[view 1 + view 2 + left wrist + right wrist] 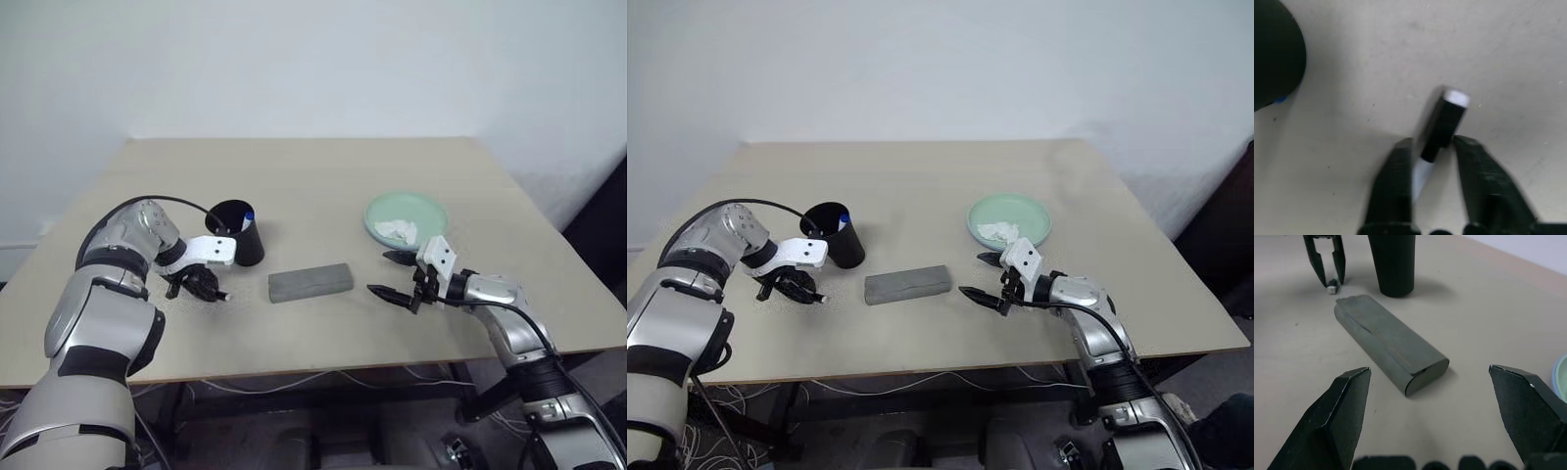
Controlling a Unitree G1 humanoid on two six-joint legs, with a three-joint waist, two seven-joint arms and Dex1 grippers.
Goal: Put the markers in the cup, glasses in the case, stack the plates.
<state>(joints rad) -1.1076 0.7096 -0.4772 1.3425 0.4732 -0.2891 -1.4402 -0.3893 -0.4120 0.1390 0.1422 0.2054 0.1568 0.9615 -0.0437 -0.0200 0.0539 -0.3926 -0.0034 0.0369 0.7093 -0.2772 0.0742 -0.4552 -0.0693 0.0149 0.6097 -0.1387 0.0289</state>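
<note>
Left gripper (1432,156) points steeply down at the table (323,176), its two black fingers (1393,181) drawn in close on either side of one marker (1442,125), white barrel with a black end, lying on the tabletop; the fingers flank the barrel and appear to touch it, though a firm clamp cannot be confirmed. This gripper sits at the near left of the table, just to the near-left of the cup (238,232). One black tapered cup stands upright, with a blue tip (248,214) of a second marker showing at its rim. Markers counted: two, one at the fingers, one in the cup.

One grey case (310,282) lies closed on the table at centre, to the right of the cup and apart from it, long axis running left to right.

Right gripper (399,275) is held near level at the near right, fingers spread wide with nothing between them, aimed leftward at the case and apart from it. Just beyond it lies one mint green plate (431,211), bearing a crumpled white tissue (398,231).

No brand, label or legible writing appears on any object.
</note>
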